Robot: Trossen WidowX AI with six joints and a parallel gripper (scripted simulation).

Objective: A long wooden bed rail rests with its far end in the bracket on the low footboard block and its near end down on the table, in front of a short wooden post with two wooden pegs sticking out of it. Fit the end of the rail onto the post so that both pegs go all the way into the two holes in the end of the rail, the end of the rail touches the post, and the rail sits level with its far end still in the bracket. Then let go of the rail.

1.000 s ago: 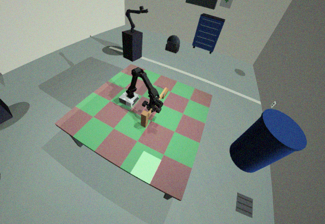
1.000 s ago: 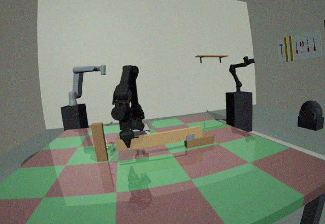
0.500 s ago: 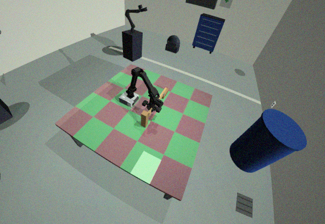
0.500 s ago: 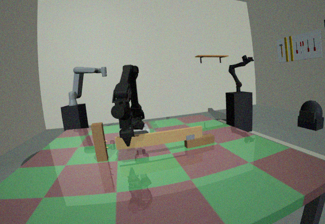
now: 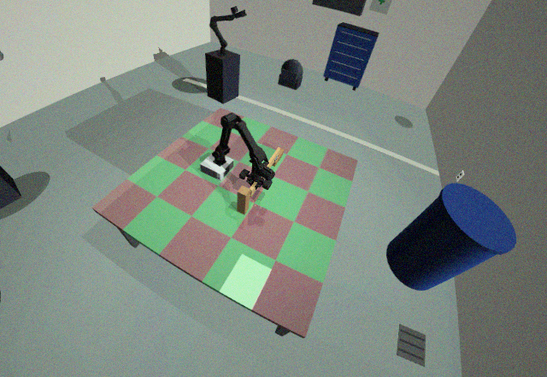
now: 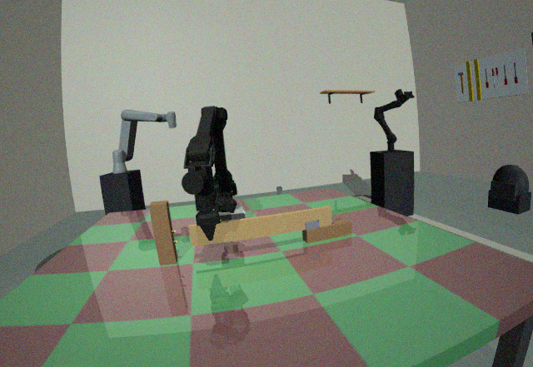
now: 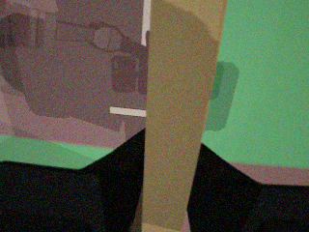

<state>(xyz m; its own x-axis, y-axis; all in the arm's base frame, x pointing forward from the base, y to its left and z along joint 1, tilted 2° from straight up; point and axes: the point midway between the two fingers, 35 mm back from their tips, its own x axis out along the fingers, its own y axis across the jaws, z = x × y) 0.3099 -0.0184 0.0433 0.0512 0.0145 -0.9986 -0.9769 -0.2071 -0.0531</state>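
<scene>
Wooden post [image 6: 162, 232] stands on the left side of the table, with two small pegs [image 6: 173, 235] poking out toward the rail [image 6: 262, 224]. We see a little gap between the pegs and the near end of the rail, so they are not touching. The gripper [image 6: 209, 230] is pinching the rail close to that near end, and the rail is lifted off the table and looks almost level. From the wrist view, we see the rail [image 7: 185, 116] running straight up between the dark fingers. To the right, the far end sits in the bracket [image 6: 311, 225] on the footboard block [image 6: 327, 230].

Our black arm [image 6: 208, 156] bends up high and then points down at the rail. It stands on a white base [image 5: 211, 170].

We see the table [image 6: 387, 277] has green and dull red squares. Behind it are a pale wall, a grey arm [image 6: 129, 135] and a black arm [image 6: 389, 116] on dark stands, and a small shelf [image 6: 346, 91].
</scene>
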